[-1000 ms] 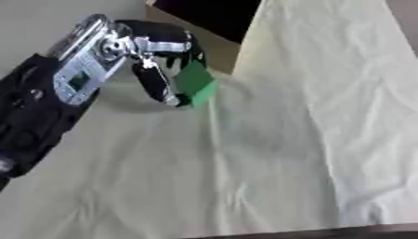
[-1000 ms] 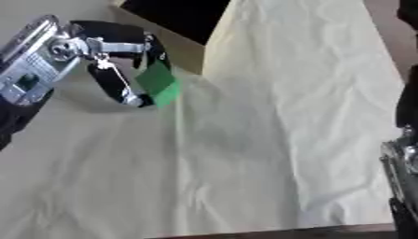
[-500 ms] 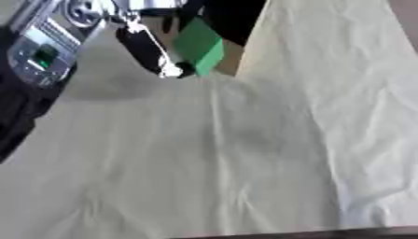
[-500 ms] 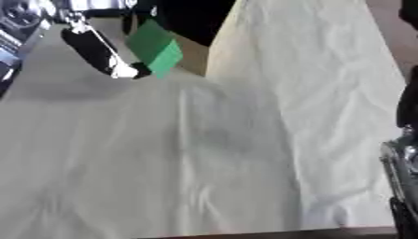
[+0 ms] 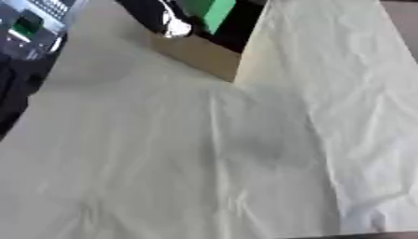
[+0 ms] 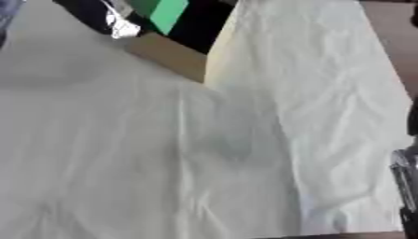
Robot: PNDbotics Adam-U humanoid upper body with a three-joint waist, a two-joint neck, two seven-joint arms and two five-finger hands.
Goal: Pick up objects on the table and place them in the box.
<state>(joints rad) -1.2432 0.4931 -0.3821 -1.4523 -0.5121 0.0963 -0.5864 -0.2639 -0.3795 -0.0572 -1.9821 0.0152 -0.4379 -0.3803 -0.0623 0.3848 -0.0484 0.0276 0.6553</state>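
Left robot hand [image 5: 167,21] holding green block [image 5: 214,11], fingers clamped round it, hovering over box [image 5: 204,56] at far edge of table [image 5: 204,163]. Block not released yet; drop remaining. Cloth-covered table showing no other objects. Right robot hand [image 6: 406,186] idling at lower right, fingers unclear.

At the top left of the frame, the black left hand [image 6: 102,16] holds a green block [image 6: 162,10] above the brown cardboard box [image 6: 171,56] on the cream-clothed bench [image 6: 204,163].
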